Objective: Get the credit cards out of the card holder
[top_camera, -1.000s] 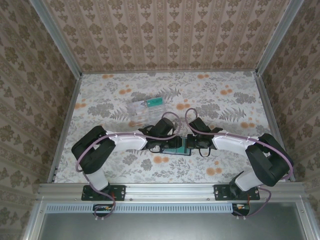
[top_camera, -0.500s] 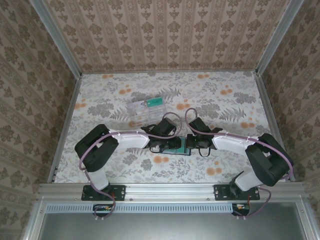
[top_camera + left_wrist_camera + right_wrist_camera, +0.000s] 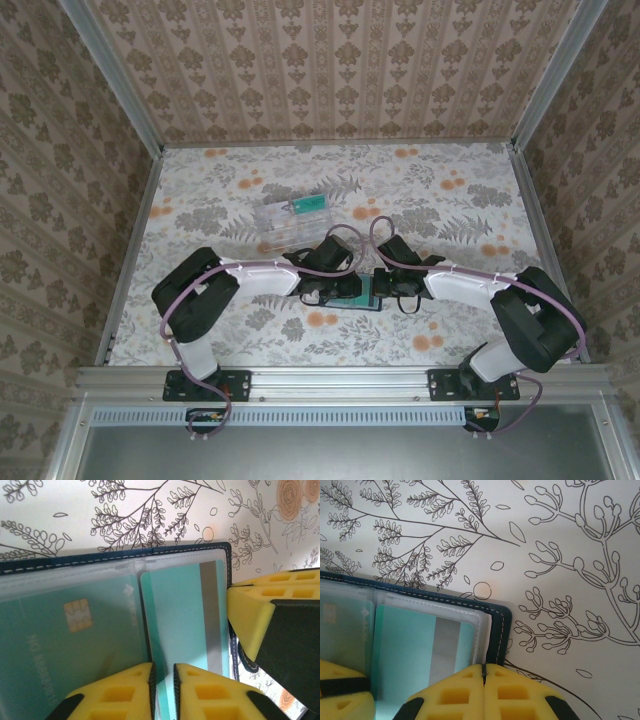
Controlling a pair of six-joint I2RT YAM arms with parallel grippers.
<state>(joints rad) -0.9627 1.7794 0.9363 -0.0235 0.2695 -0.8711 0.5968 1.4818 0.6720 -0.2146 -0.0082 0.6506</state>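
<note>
Left end effector (image 3: pixel 164 692) is closing its fingertips around the edge of striped credit card (image 3: pixel 185 620).
Right end effector (image 3: pixel 484 692), clenched just beside it, is pinning card holder (image 3: pixel 500 635), probably so the card slides free.

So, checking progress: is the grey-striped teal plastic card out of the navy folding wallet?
No, the striped card lies in a clear sleeve inside the wallet.

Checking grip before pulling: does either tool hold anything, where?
Yes: left tool nearly shut over the striped credit card; right tool, shut, holds the card holder by the edge.
</note>
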